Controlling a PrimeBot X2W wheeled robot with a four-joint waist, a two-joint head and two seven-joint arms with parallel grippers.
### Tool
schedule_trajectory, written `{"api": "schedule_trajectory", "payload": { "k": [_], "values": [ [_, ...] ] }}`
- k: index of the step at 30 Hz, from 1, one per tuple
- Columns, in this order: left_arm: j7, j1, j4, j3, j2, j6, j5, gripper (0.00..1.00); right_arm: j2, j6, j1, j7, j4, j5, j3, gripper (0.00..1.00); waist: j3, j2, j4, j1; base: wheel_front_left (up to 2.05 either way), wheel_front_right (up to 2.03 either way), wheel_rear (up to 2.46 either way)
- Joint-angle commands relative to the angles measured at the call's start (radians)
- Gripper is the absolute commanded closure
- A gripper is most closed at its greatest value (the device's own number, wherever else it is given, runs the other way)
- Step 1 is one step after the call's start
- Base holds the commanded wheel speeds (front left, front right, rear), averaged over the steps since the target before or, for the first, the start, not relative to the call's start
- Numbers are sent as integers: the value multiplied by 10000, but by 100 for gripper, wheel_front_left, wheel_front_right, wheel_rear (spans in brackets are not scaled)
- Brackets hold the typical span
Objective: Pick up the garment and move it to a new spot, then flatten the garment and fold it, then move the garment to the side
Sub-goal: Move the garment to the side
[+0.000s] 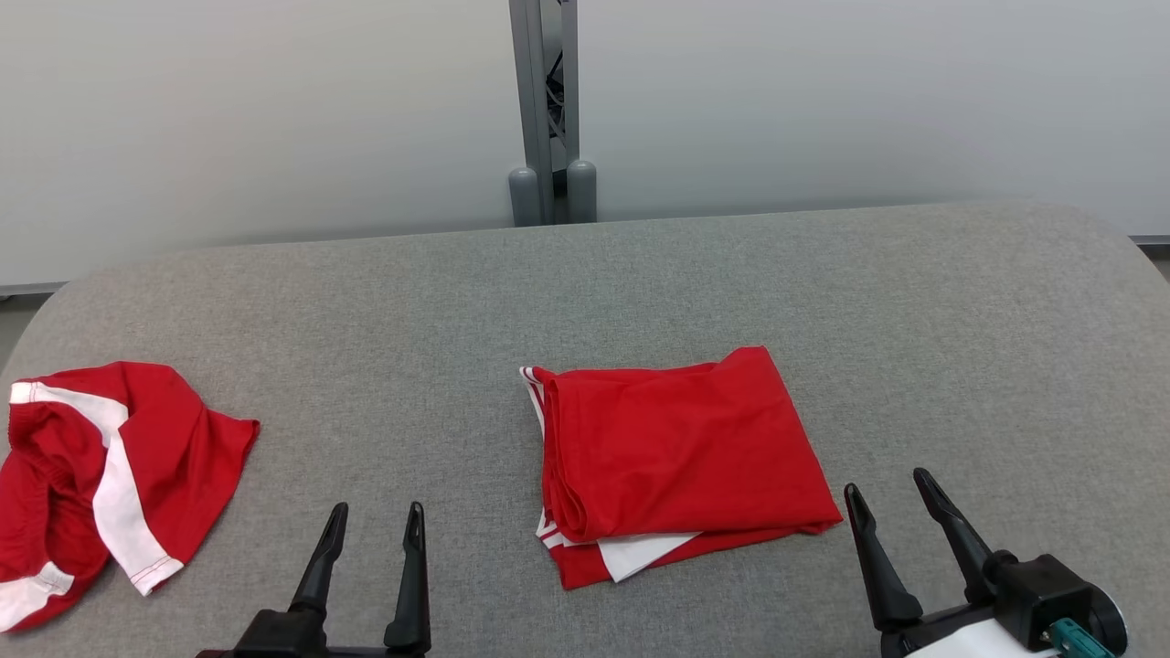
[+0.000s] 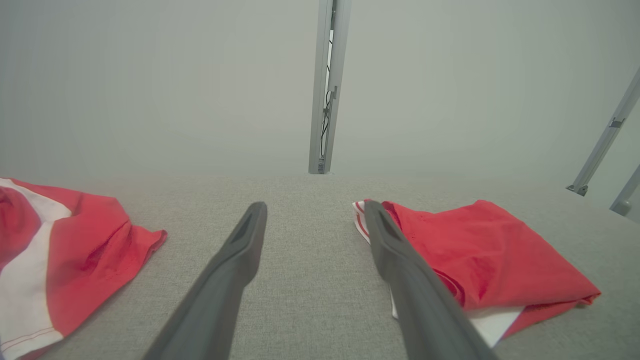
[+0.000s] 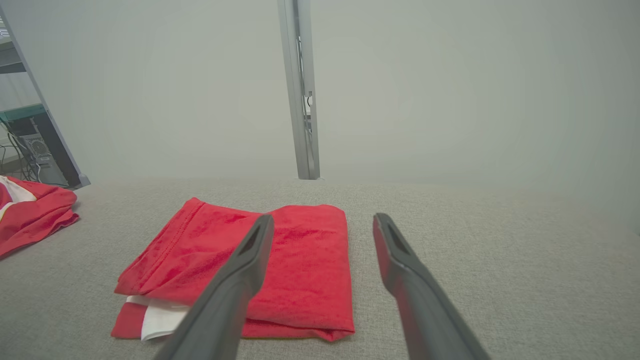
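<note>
Folded garment (image 1: 676,448) lies mid table (image 1: 640,283), ahead of and between the grippers, long axis roughly left-right. The right gripper (image 1: 887,482) is just beside its near right corner and the left gripper (image 1: 377,508) farther off, so right looks likelier for the side move. Both jaws spread wide, holding nothing; count: two red garments (this one, plus a crumpled garment (image 1: 164,439) far left), two grippers.

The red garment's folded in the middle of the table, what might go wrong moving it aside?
1. The folded red garment has loose layers, and a white layer pokes out at its near edge, so a one-sided pinch may pull the fold open.
2. A crumpled red-and-white garment lies to the left, so sliding that way could tangle the two.
</note>
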Motion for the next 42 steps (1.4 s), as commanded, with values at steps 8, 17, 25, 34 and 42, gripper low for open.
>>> {"api": "schedule_trajectory", "payload": {
  "k": [8,17,25,34,42],
  "values": [
    [-32,-136,54,-16,38,-17,33,0,-12,-3,-281,-60,160,199,-75,0,74,-1,74,0,0,0,0],
    [-32,-414,37,-154,36,-146,-305,0,-288,-3,-1854,-42,2107,2928,707,0,412,-1,155,0,0,0,0],
    [-32,-854,78,-188,35,-299,-219,0,-1698,-2,-3960,735,3979,6889,2417,0,1084,-1,579,0,0,0,0],
    [-32,-1271,99,-302,38,-354,-161,0,-2653,-2,-5203,1659,5178,8505,4055,0,1784,-1,950,0,0,0,0],
    [-32,-1493,124,-461,36,-311,-174,0,-2825,-3,-5704,1928,5729,9301,5333,0,2153,-1,1109,0,0,0,0]
  ]
}}
